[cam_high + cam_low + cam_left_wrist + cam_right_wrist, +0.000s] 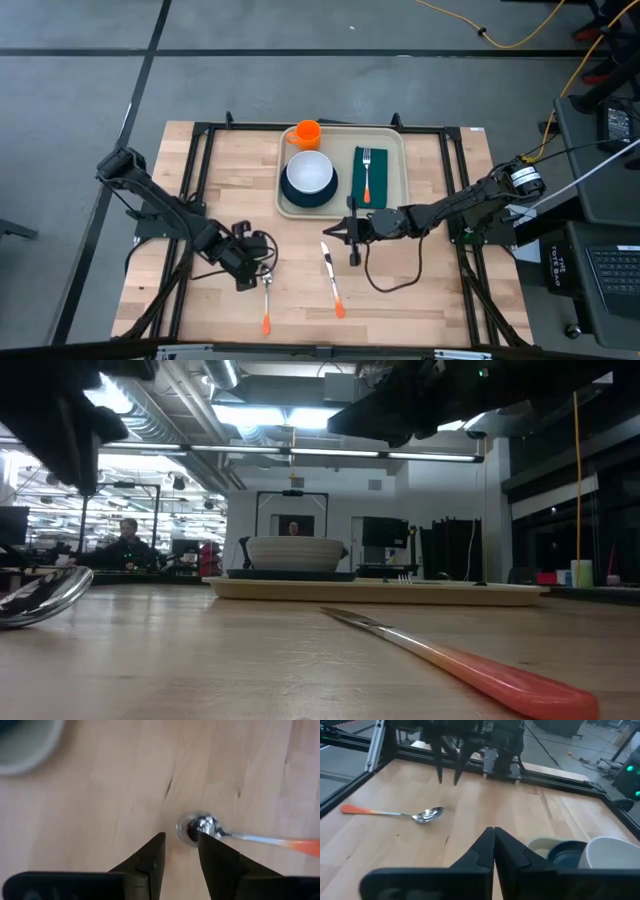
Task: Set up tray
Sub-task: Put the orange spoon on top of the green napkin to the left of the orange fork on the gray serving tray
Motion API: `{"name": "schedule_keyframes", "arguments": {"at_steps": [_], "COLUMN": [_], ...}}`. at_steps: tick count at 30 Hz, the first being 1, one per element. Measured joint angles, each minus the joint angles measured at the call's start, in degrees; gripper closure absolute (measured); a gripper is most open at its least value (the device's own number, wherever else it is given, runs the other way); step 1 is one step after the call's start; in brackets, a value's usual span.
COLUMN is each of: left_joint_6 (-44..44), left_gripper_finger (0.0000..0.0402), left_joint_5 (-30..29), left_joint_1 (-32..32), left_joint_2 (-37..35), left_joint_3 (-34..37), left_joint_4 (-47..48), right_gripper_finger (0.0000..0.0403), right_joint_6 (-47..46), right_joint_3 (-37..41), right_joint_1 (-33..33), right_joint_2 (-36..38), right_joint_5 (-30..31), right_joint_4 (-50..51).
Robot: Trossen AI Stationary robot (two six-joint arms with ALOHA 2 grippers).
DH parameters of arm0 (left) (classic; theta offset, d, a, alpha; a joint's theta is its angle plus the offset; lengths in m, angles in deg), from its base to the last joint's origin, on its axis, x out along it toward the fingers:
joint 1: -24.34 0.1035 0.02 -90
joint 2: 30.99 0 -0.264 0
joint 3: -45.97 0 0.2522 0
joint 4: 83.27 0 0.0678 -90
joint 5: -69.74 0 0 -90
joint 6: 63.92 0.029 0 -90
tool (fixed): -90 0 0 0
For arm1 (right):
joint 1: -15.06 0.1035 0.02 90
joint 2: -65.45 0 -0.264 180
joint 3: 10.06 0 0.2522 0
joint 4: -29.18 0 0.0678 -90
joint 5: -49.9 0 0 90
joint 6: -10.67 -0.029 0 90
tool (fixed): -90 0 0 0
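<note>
Beyond both grippers, toward the far edge of the table, lay the tray, a wide cream plastic slab with rounded corners and a low raised rim. It looked stiff and light in itself, but smooth enough to slide on the wood if nudged; the rim seemed the only place thin enough for two fingers, ideally at the middle of a long side so the load would not tip. Its near rim lay just ahead of the right gripper, whose fingers were pressed together with nothing between them.

On the tray's side toward the left arm sat a dark plate carrying a white bowl, likely the heaviest and most breakable item, with an orange cup at the far corner. On the side nearer the right arm a green napkin, soft and easily rucked, bore a fork.

Between the two grippers, on bare wood, lay a knife with an orange handle. The left gripper hung with its fingers parted and empty, the spoon directly off its tips: thin, hard, slick metal lying flat, probably best pinched across the narrow neck or handle.
</note>
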Motion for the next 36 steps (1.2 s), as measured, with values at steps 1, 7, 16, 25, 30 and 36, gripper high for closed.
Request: {"name": "schedule_keyframes", "arguments": {"at_steps": [1, 7, 16, 25, 30, 36], "left_joint_6": [-0.07, 3.01, 6.58, 6.62, 6.73, 11.24], "left_gripper_finger": [0.0292, 0.029, 0.0294, 0.0295, 0.0298, 0.0298], "left_joint_5": [1.33, 6.21, 8.13, 8.29, 10.7, 11.77], "left_joint_1": [0.31, 1.44, 3.86, 5.22, 5.18, 5.18], "left_joint_2": [0.87, 6.32, 9.78, 10.27, 11.33, 13.46], "left_joint_3": [0.0, 0.0, 0.0, 0.02, 0.04, 0.04], "left_joint_4": [-0.02, -1.65, -2.53, -3.01, -3.94, -6.62], "right_gripper_finger": [0.0385, 0.0392, 0.0386, 0.0394, 0.0395, 0.0377], "right_joint_6": [-0.02, 0.29, 0.17, 0.17, 0.04, 0.0], "right_joint_3": [0.0, 0.0, 0.0, 0.0, 0.0, 0.0], "right_joint_1": [-0.08, -0.01, -0.03, -0.03, -0.03, -0.03], "right_joint_2": [0.0, 0.0, 0.0, 0.0, 0.0, 0.0], "right_joint_5": [0.0, -0.5, -0.5, -0.59, -0.61, -0.61], "right_joint_4": [-0.01, -0.02, -0.02, -0.02, 0.0, -0.01]}}
